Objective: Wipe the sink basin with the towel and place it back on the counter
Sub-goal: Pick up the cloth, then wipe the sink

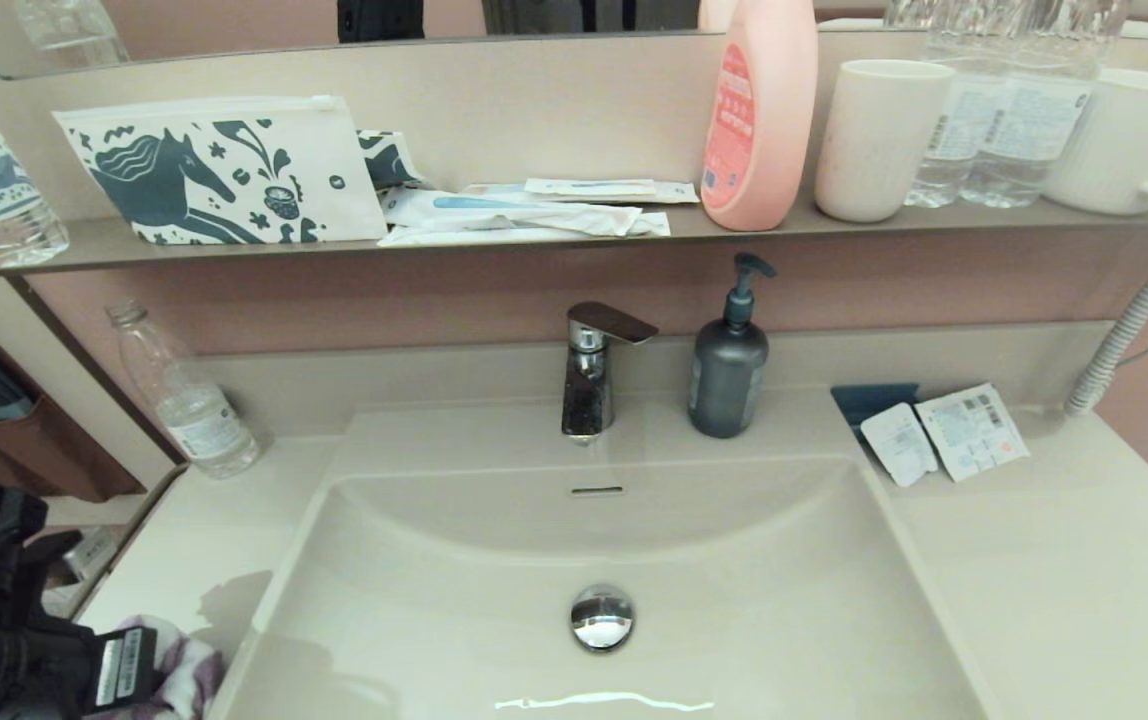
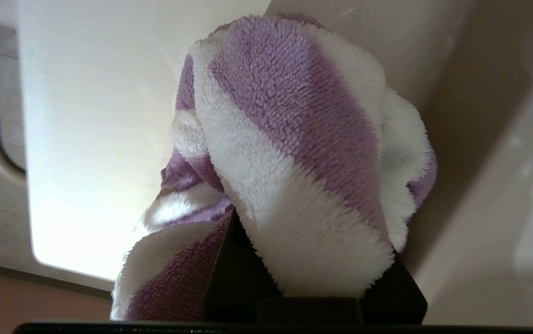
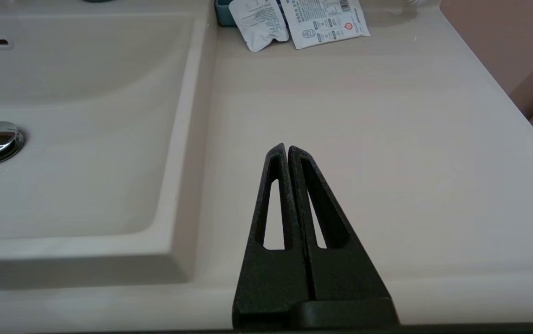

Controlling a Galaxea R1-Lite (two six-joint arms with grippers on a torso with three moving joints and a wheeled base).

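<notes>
The purple-and-white striped towel is bunched between the fingers of my left gripper, which is shut on it. In the head view the towel shows at the front left corner of the beige counter, just left of the sink basin. I cannot tell whether it rests on the counter or hangs above it. The basin has a chrome drain plug and an overflow slot. My right gripper is shut and empty over the counter, right of the basin; the head view does not show it.
A tap and a dark soap dispenser stand behind the basin. A plastic bottle stands at the back left, sachets lie at the back right. The shelf above holds the horse-print pouch, a pink bottle and cups.
</notes>
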